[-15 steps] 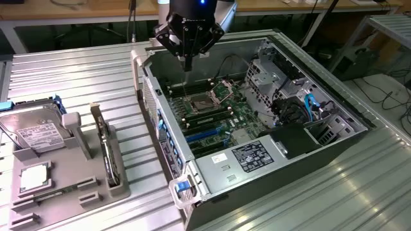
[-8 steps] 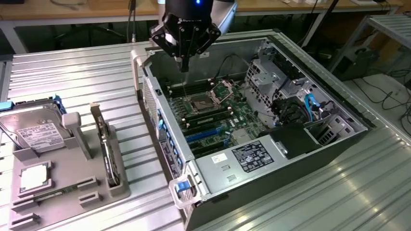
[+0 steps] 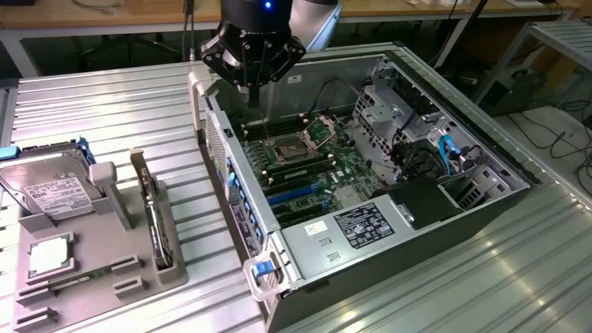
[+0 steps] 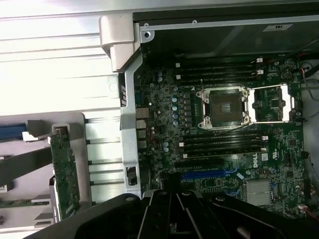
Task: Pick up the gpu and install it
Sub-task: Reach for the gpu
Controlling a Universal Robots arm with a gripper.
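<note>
The open dark metal computer case (image 3: pixel 398 270) lies on its side with its motherboard exposed from above. Bare ribbed metal table (image 3: pixel 120 104) separates it from the grey plastic parts holder (image 3: pixel 171 274). A black-and-white label (image 3: pixel 362 225) inside the case is unreadable. The thin dark gpu card (image 3: pixel 152 208) stands on edge in that holder, well apart from the black gripper (image 3: pixel 251 97), whose fingers are pressed together, empty, over the case's rim.
</note>
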